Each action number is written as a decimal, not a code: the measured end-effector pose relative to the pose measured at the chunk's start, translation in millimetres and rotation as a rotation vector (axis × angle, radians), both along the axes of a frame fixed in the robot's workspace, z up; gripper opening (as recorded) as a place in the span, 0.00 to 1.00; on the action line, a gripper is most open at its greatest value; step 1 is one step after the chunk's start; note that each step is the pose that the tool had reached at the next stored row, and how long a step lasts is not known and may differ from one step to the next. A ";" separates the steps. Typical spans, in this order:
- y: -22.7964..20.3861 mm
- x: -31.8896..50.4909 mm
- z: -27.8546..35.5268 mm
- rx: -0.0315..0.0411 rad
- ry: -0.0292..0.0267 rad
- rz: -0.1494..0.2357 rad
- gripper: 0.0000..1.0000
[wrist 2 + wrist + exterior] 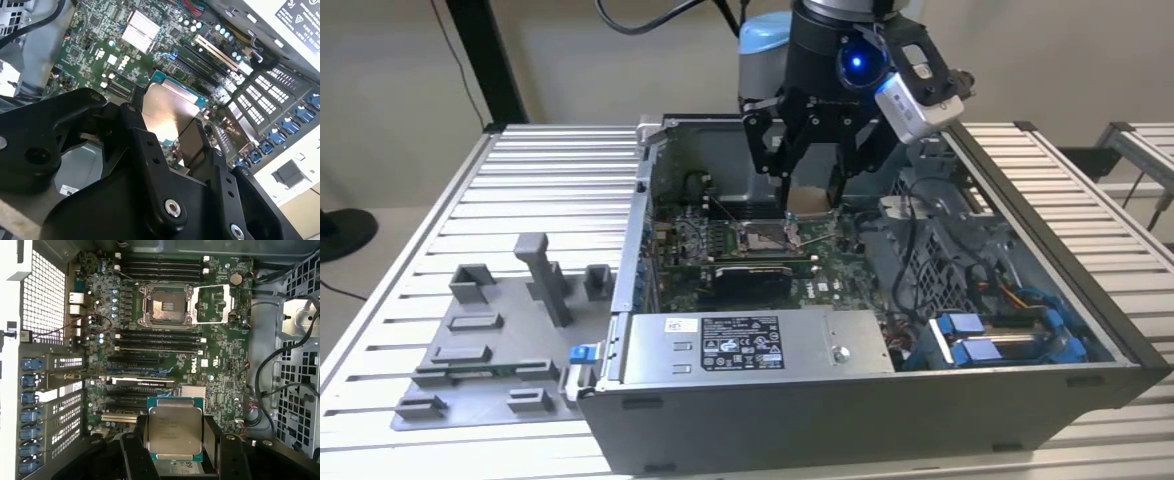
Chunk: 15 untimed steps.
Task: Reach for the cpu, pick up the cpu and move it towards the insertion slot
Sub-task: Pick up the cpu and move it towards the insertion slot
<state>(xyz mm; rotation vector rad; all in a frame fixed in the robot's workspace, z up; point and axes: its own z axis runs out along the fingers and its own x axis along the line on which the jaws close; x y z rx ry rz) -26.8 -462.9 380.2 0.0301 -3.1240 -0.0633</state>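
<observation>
Jaws clamped on the cpu [174, 434], held by two opposite edges above the green board inside the open computer case [1067, 290].

The gripper [810, 196] hangs over the board with the insertion slot [167, 306] open and well apart from the chip in the first wrist view. The risk, as I judge it: with only the edges pinched, the chip could twist or slip during travel, arrive tilted or rotated, and bend the socket's contacts; the nearby cables [280, 390] could also snag the arm.

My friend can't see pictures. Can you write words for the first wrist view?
The gripper holds the cpu, a flat silver square, above a green circuit board. Farther along the board sits the insertion slot, its metal frame open.
</observation>
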 end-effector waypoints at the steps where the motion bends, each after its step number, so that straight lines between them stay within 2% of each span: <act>1: 0.0 0.0 0.0 0.0000 0.0000 0.000 0.00; 6: 0.6 0.2 0.0 0.0000 0.0000 -0.001 0.00; 15: 6.8 0.1 -0.4 0.0001 0.0000 -0.034 0.00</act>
